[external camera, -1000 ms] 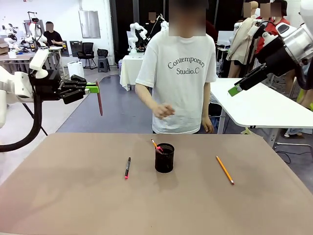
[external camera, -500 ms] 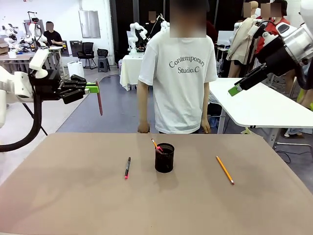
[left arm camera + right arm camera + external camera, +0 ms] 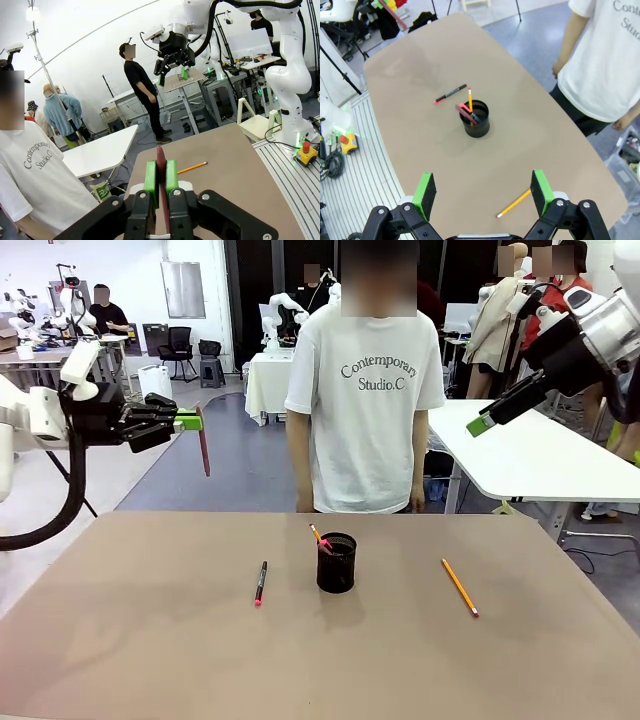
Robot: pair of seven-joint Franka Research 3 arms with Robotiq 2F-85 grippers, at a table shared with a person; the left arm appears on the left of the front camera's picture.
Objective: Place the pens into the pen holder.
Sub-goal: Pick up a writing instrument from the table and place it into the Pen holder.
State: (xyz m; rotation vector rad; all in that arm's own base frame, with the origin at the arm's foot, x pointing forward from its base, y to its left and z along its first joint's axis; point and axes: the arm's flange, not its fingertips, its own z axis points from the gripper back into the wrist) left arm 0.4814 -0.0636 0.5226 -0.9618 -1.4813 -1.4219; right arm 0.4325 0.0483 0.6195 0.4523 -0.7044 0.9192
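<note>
Tabletop centre: pen holder. High to its left, left fingers clamp a red pen hanging vertical; right fingers apart.

You have one pen holder on the surface. There are two orange pencils: one loose pencil and one standing pencil in the cup. There are two black pens with pink tips. You can count two reddish pens: one pink pen in the cup and one dark red pen pinched in the left claw. That makes six writing sticks you can count with certainty — anything deeper in the cup is too dark to tell. There are two claws, counting the right claw, and one person at the surface.
</note>
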